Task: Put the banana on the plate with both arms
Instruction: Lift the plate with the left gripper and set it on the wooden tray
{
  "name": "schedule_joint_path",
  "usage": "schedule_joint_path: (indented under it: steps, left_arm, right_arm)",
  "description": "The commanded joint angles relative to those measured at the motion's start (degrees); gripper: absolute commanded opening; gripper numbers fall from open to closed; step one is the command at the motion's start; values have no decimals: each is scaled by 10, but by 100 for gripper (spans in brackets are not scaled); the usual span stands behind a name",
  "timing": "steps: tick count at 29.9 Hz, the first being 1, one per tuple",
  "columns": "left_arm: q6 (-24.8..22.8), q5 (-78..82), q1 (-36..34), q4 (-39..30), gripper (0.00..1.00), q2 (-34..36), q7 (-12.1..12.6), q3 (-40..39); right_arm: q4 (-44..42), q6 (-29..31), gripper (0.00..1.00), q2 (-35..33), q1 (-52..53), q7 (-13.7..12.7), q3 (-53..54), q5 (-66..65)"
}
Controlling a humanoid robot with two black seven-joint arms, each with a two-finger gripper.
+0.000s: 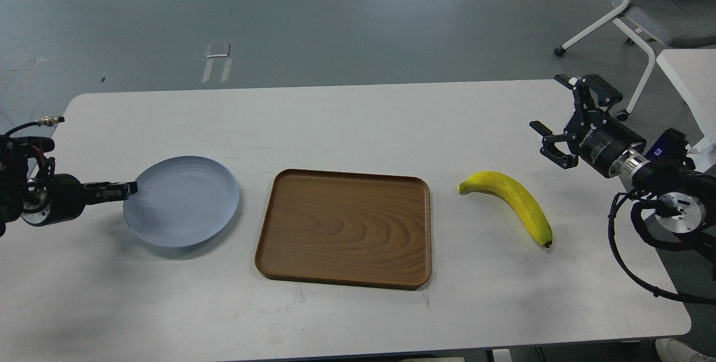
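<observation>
The pale blue-grey plate (182,201) is at the table's left, and its shadow shows it held a little above the surface. My left gripper (130,188) comes in from the left edge and is shut on the plate's left rim. The yellow banana (512,197) lies flat on the table at the right, its dark tip toward the front. My right gripper (547,106) is open and empty, above the table's right edge, apart from the banana and to its upper right.
A rectangular brown wooden tray (344,227) lies between plate and banana on the white table (358,121). A white office chair (632,9) and another white table's edge (688,71) stand beyond the right side.
</observation>
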Motion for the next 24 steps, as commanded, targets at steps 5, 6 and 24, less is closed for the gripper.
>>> schedule_joint_path:
  steps: [5, 6, 24]
  left_arm:
    - [-65, -52, -116, -59, 0, -7, 0, 2]
    - [-65, -47, -128, -72, 0, -8, 0, 2]
    - [-65, 122, -167, -94, 0, -240, 0, 46]
  right_arm:
    - [-1, 0, 100, 0, 1, 0, 0, 0]
    - [-2, 0, 100, 0, 1, 0, 0, 0]
    - [-2, 0, 100, -4, 3, 0, 2, 0]
